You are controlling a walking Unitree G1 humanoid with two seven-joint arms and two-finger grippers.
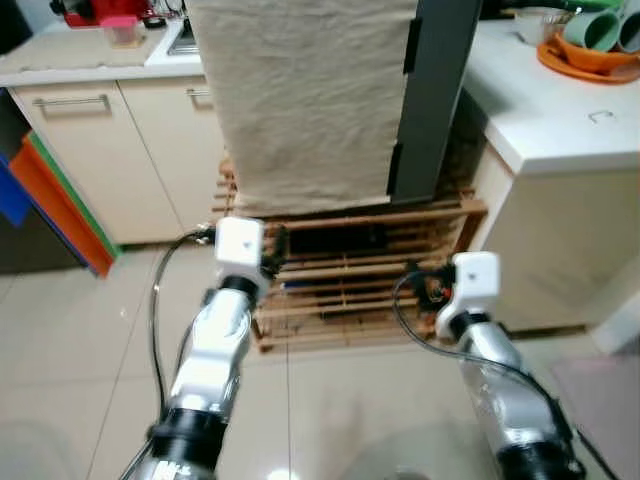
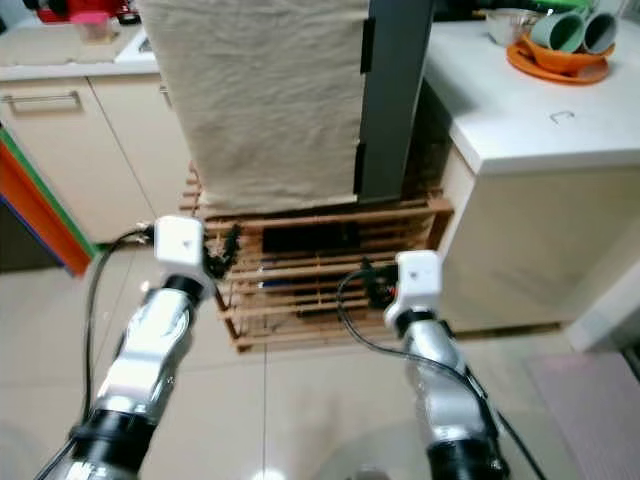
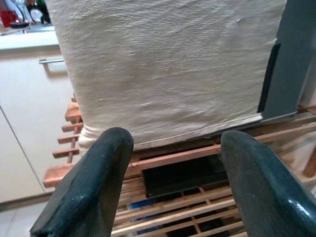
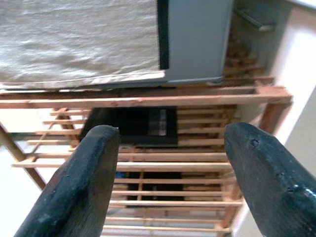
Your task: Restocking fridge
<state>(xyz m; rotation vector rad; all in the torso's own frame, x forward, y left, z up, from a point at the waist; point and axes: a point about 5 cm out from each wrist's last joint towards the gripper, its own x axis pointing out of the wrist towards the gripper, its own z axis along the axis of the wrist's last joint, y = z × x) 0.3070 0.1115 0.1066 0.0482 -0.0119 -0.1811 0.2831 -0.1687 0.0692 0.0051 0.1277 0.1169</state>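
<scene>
Restock looks barely begun: fridge (image 1: 430, 90) door shut, nothing in either claw. Left claw (image 3: 173, 177) and right claw (image 4: 173, 173) both spread wide, empty, aimed at the wooden slat rack (image 1: 350, 270) under the fridge. Fridge is a small grey unit on the rack's top, front mostly draped w/ beige cloth (image 1: 300, 100), squeezed btw cabinets (image 1: 110, 150) and white counter (image 1: 560, 110). Still left: open door, fetch items.

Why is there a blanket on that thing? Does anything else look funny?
A beige cloth drapes over the grey fridge, hiding its front. The fridge stands on a slatted wooden rack, not the floor. Both grippers are open and empty.
</scene>
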